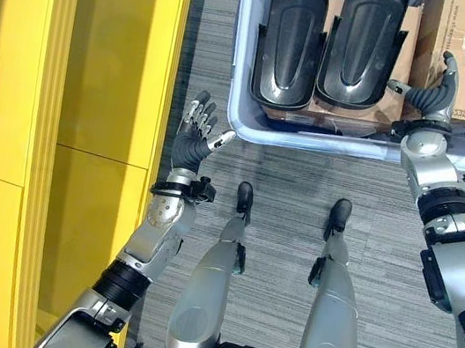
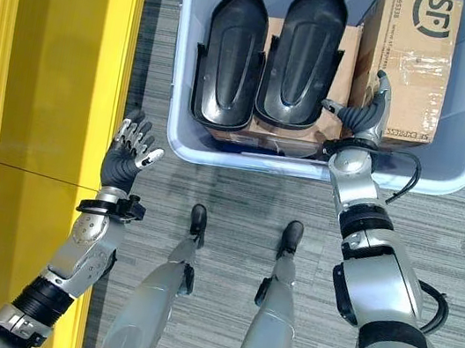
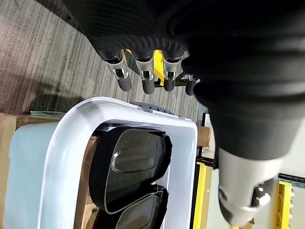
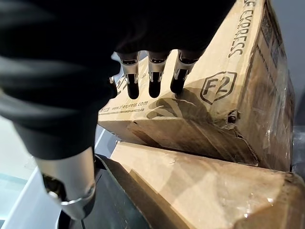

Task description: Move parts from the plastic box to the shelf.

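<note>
Your right hand (image 2: 370,108) reaches into the pale blue plastic box (image 2: 175,142), fingers relaxed over the taped cardboard carton (image 2: 413,52), holding nothing. Your left hand (image 2: 126,154) waits open near the yellow shelf (image 2: 60,83), ready to help.

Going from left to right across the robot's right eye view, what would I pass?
Yellow shelf → left hand → two black moulded plastic parts → right hand → brown cardboard box.

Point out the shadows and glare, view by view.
Right wrist view: the right hand throws finger shadows on the cardboard box. Left eye view: pale glints run along a black part. Left wrist view: the plastic box rim is brightly lit.
</note>
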### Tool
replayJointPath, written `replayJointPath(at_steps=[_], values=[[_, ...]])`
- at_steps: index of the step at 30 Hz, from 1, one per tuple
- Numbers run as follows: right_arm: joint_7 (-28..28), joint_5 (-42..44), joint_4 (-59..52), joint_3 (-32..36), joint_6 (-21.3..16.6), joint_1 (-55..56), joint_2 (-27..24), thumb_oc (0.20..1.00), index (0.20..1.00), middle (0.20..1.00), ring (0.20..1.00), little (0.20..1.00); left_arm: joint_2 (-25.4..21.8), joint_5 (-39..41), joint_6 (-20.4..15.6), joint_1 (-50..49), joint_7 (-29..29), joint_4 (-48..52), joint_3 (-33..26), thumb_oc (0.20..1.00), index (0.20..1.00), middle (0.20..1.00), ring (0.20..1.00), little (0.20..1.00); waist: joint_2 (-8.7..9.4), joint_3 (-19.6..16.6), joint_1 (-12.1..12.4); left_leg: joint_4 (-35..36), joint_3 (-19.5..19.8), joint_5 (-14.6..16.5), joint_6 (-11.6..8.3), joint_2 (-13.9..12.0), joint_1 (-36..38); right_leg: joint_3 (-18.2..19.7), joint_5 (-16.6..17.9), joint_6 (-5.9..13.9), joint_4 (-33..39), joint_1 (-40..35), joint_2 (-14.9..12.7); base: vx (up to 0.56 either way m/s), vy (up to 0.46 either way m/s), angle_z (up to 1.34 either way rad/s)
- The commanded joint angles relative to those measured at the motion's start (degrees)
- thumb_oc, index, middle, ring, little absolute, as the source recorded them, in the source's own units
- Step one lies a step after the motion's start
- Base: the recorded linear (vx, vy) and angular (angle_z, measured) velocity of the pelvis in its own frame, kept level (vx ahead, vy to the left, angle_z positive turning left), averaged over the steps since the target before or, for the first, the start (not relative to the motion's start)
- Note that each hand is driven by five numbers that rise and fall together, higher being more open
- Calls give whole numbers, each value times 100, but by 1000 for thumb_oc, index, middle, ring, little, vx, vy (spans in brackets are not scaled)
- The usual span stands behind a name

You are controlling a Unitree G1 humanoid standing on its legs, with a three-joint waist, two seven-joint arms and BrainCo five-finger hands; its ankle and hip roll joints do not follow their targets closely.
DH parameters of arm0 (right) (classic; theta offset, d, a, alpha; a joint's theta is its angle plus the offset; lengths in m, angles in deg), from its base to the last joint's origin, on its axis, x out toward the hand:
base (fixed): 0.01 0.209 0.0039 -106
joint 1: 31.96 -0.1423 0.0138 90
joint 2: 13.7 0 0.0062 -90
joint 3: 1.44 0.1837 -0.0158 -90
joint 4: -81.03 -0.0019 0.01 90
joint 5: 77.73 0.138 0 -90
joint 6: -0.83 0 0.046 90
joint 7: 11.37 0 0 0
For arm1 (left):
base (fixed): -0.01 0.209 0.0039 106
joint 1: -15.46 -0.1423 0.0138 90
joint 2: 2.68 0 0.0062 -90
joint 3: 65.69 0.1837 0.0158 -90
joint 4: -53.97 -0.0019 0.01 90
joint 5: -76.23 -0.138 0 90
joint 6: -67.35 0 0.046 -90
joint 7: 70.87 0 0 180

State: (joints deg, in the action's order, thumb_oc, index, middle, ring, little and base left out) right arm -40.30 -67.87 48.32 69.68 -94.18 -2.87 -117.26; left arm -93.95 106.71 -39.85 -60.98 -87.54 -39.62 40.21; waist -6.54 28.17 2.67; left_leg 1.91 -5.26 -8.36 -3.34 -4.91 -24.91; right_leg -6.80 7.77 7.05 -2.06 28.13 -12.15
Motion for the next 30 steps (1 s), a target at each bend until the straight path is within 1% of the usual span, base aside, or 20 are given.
replayJointPath(at_steps=[1, 15, 17, 20, 26, 30], values=[[62, -127, -160, -441, -153, -358, 152, 1000, 1000, 1000, 1000, 1000, -251, -1, -393, 55, -138, 299, 129, 1000, 1000, 1000, 1000, 1000, 134, -78, 109, -226, -102, 480, -418, -445, 400, 54, 25, 336, -372, 89, -463, 3, 7, 3], [-34, -355, -1055, -377, -163, -290, 214, 1000, 1000, 1000, 1000, 1000, -261, -15, -382, 98, -220, 218, 64, 1000, 1000, 1000, 1000, 1000, 214, -95, 55, -253, -51, 521, -404, -415, 369, 44, 38, 339, -336, 88, -471, 0, 2, 2], [-51, -410, -1416, -332, -180, -222, 241, 1000, 1000, 1000, 1000, 1000, -254, -41, -374, 95, -245, 209, 32, 1000, 1000, 1000, 1000, 1000, 236, -103, 38, -238, -51, 519, -409, -413, 387, 52, 38, 336, -323, 74, -462, 0, 0, 0], [-57, -427, -1602, -268, -199, -160, 269, 1000, 1000, 1000, 1000, 1000, -253, -55, -372, 66, -254, 201, 4, 1000, 1000, 1000, 1000, 1000, 251, -111, 31, -219, -46, 514, -413, -414, 400, 50, 34, 332, -319, 62, -453, 0, 0, 0], [-88, -419, -1465, -203, -186, -197, 292, 1000, 1000, 1000, 1000, 1000, -279, -65, -382, 37, -264, 238, -10, 1000, 1000, 1000, 1000, 1000, 241, -106, 44, -211, -27, 507, -419, -404, 388, 45, 35, 328, -312, 68, -449, 0, 0, 0], [-131, -335, -1168, -163, -172, -255, 296, 1000, 1000, 1000, 1000, 1000, -299, -51, -384, 49, -262, 258, 25, 1000, 1000, 1000, 1000, 1000, 212, -98, 57, -186, -33, 500, -409, -396, 373, 40, 45, 329, -311, 106, -446, 0, 0, 0]])
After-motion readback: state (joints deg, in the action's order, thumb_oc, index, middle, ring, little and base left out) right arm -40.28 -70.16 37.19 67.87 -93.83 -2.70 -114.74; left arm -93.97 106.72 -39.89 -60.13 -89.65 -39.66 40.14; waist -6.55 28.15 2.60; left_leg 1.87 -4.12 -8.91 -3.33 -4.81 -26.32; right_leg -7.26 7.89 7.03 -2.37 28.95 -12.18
